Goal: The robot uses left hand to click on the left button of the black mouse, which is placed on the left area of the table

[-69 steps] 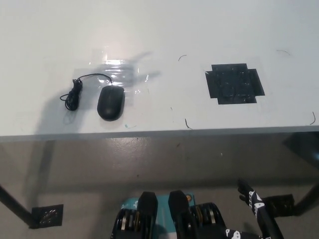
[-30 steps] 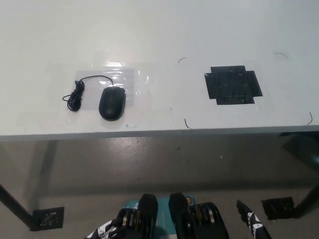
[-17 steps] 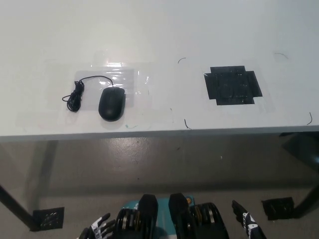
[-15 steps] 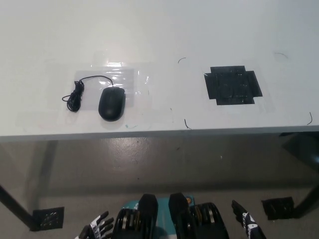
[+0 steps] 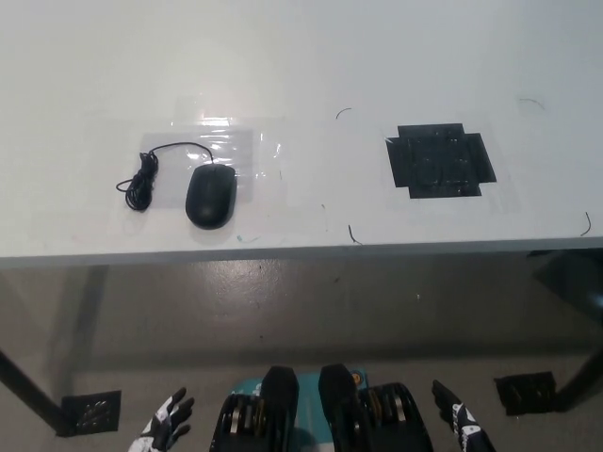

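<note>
- Head view: the left hand (image 5: 165,428) shows at the bottom edge, low over the floor and below the table's near edge. Only part of it is in the picture; its fingers (image 5: 179,403) are spread apart and hold nothing.
- The black mouse (image 5: 210,195) lies on the white table (image 5: 301,66), well apart from the left hand, far above it in the picture and a little to its right. It sits close to the table's near edge, with its narrow front end pointing away from the robot.
- The mouse's cable (image 5: 143,179) leaves its far end, arcs over to the left and ends in a small coiled bundle just beside the mouse, almost straight above the left hand in the picture.
- A patch of clear shiny tape (image 5: 226,143) lies on the tabletop under and beyond the mouse.
- The right hand (image 5: 462,426) rests at the bottom right, also below table level, with fingers extended and nothing in its grasp; only part of it is visible.
- A black taped square (image 5: 440,160) is on the table far above the right hand, well apart from the mouse.
</note>
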You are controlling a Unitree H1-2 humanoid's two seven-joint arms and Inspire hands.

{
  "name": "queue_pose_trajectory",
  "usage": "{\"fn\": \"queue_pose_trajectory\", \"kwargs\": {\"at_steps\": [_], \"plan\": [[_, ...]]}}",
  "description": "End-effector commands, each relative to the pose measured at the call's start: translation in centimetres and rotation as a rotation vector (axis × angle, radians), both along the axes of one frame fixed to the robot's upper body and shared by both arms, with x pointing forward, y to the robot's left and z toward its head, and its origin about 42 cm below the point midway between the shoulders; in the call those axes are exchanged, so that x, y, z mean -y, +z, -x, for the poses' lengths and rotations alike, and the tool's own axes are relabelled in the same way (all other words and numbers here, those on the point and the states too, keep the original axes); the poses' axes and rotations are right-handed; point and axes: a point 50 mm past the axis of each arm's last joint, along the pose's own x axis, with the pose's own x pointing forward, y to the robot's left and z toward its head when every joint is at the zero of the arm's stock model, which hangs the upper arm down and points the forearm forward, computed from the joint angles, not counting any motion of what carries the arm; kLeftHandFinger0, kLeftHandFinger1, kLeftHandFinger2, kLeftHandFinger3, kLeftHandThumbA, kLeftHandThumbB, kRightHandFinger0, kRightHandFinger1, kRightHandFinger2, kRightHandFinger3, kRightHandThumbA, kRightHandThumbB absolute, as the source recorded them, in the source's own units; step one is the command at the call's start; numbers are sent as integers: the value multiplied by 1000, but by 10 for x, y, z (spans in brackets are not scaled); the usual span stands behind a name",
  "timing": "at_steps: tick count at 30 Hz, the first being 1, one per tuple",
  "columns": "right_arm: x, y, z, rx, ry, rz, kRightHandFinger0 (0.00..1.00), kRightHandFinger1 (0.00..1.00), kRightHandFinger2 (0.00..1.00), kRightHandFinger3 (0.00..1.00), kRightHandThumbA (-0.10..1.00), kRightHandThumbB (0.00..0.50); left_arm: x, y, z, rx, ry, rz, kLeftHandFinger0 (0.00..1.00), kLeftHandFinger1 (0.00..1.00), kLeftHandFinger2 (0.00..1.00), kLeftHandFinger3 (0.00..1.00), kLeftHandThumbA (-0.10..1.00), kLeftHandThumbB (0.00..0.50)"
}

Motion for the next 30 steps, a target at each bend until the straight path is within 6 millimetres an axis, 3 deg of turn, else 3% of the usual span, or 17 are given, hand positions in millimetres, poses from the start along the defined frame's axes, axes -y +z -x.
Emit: {"fn": "queue_pose_trajectory", "kwargs": {"at_steps": [1, 11, 18, 27, 30], "plan": [[-4, 3, 9, 46, -2, -18, 1000, 1000, 1000, 1000, 1000, 171, -9, 9, 9, 86, 46, -59, 1000, 1000, 1000, 1000, 1000, 313], [-4, 5, 6, 51, 8, -25, 1000, 1000, 1000, 1000, 1000, 179, -7, 10, 7, 97, 43, -69, 1000, 1000, 1000, 1000, 1000, 352], [-3, 4, 6, 51, 9, -15, 1000, 1000, 1000, 1000, 1000, 172, -7, 12, 6, 106, 33, -68, 1000, 1000, 1000, 1000, 1000, 313], [-3, 6, 0, 59, 8, -25, 1000, 1000, 1000, 1000, 1000, 196, -6, 13, -1, 119, 29, -80, 1000, 1000, 1000, 1000, 1000, 317], [-3, 6, 0, 59, 7, -23, 1000, 1000, 1000, 1000, 1000, 178, -5, 13, -1, 120, 31, -85, 1000, 1000, 1000, 1000, 1000, 318]]}}
